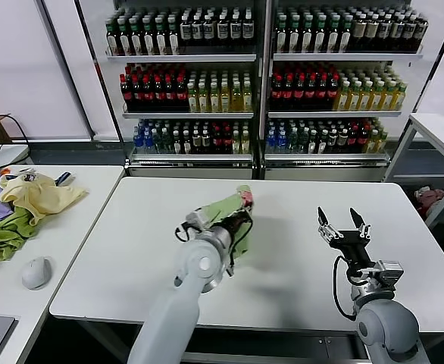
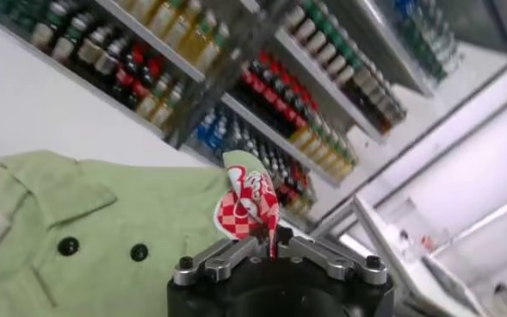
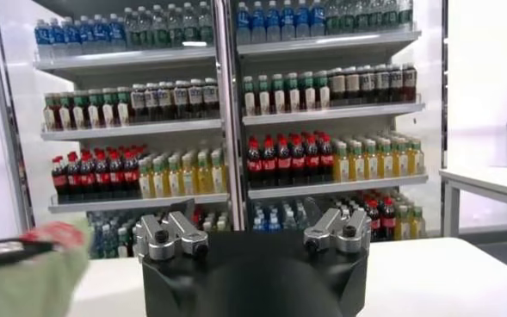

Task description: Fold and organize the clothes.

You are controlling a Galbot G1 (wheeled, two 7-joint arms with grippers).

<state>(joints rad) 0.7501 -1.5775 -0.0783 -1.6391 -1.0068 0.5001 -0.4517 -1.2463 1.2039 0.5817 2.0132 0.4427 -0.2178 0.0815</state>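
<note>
mid-fold: shirt pinched by the left gripper, right gripper waiting

currently a white table (image 1: 282, 250) is seen from above, with shelves of bottled drinks (image 1: 260, 76) behind it. at far left, on a separate side table, a heap of other garments (image 1: 25, 205) is left untouched. near the centre of the white table lies the light sage-green shirt (image 1: 233, 220), bunched and partly lifted. it is held by the left gripper (image 1: 241, 220), whose fingers are pressed together on a fold of cloth bearing a red-and-white printed graphic (image 2: 253, 202); dark buttons (image 2: 68, 246) and a collar are shown flat beyond it in the left wrist view. a folding step is judged to be in hand, with the gripped edge being carried across the shirt. next, the fold would need to be laid down squarely and released. further right, well apart from the shirt, the right gripper (image 1: 342, 220) is held above the table, fingers spread wide, nothing held or touched.
</note>
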